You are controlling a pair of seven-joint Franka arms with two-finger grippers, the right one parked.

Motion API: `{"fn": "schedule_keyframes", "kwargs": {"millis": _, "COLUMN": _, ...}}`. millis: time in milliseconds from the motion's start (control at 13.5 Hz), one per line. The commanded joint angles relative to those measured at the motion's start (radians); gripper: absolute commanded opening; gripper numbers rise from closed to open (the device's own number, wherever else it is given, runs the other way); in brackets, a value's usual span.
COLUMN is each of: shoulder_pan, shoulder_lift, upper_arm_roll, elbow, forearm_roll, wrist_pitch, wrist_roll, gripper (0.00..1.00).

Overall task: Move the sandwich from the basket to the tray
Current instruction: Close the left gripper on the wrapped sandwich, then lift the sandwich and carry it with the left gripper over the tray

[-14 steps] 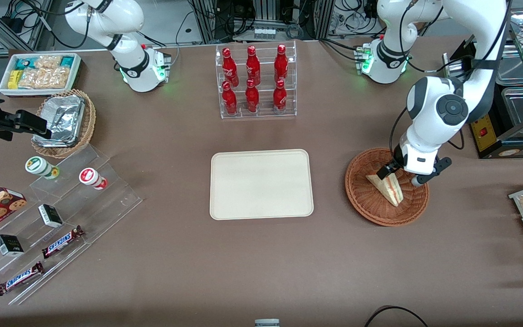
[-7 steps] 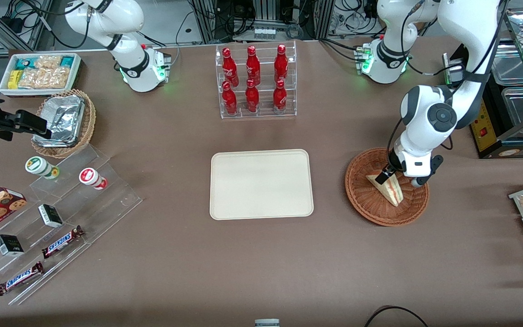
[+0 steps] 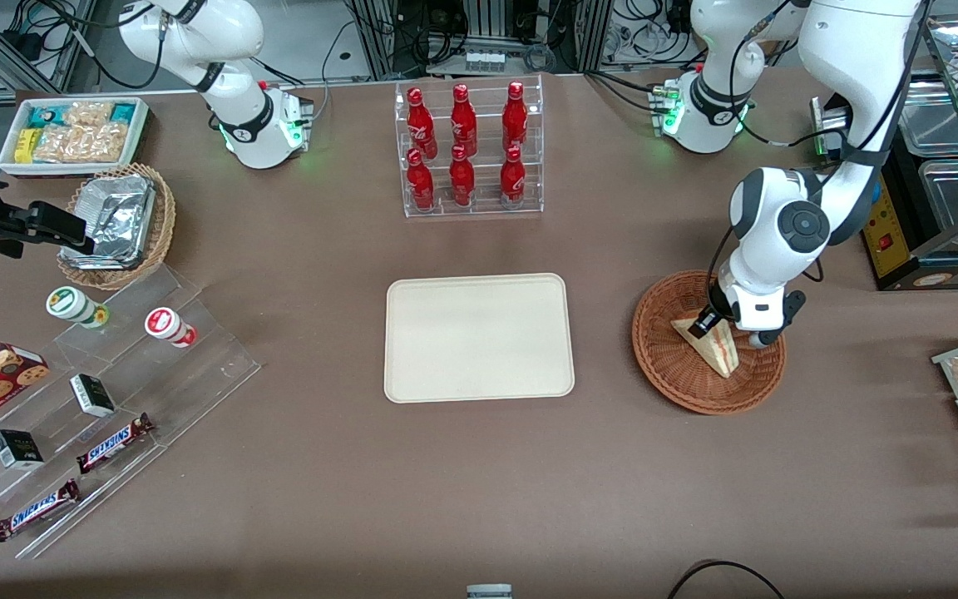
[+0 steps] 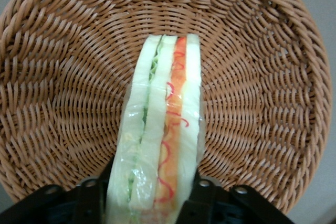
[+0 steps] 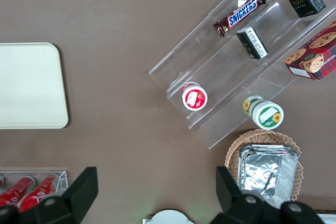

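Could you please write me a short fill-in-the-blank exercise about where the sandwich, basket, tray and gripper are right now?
1. The sandwich lies in the ____.
2. The gripper is down inside the basket, with one finger on each side of the ____.
3. The tray holds ____ so far.

Missing words: basket; sandwich; nothing
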Motion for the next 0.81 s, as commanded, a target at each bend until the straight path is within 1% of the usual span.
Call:
{"fn": "schedule_keyframes", "kwargs": {"millis": 0, "shoulder_pan": -0.007, "shoulder_lift": -0.010, "upper_arm_roll": 0.001, "elbow": 0.041, "forearm_roll": 0.008, "wrist_pitch": -0.038, "wrist_roll": -0.002, "gripper": 0.00}}
{"fn": "schedule_keyframes", "kwargs": {"millis": 148, "shoulder_pan": -0.018, "shoulder_lift": -0.012, "upper_arm_roll": -0.008, "elbow": 0.128, "forearm_roll": 0.026, "wrist_pitch": -0.160, "wrist_roll": -0.001, "gripper": 0.00}}
{"fn": "schedule_keyframes", "kwargs": {"millis": 296, "shoulder_pan": -0.085, "shoulder_lift": 0.007, "upper_arm_roll": -0.011, "elbow": 0.277, "forearm_roll": 0.034, "wrist_pitch": -0.352, "wrist_roll": 0.007, "gripper": 0.00}}
{"fn": "schedule_keyframes", "kwargs": {"millis": 444, "shoulder_pan": -0.133, "shoulder_lift": 0.046, "upper_arm_roll": -0.019, "elbow": 0.404, "forearm_roll": 0.031, "wrist_pitch": -0.507, "wrist_roll": 0.067, "gripper": 0.00}}
{"fn": "schedule_keyframes", "kwargs": {"millis": 519, "shoulder_pan": -0.176, "shoulder_lift": 0.063, "upper_arm_roll": -0.027, "elbow": 0.441, "forearm_roll": 0.029, "wrist_pitch": -0.540, "wrist_roll": 0.070, "gripper": 0.00}}
{"fn": "schedule_keyframes", "kwargs": {"millis": 741, "shoulder_pan": -0.295, "shoulder_lift": 0.117, "upper_arm_roll": -0.027, "elbow": 0.504, "forearm_roll": 0.032, "wrist_pitch": -0.545, "wrist_roll": 0.071, "gripper": 0.00}}
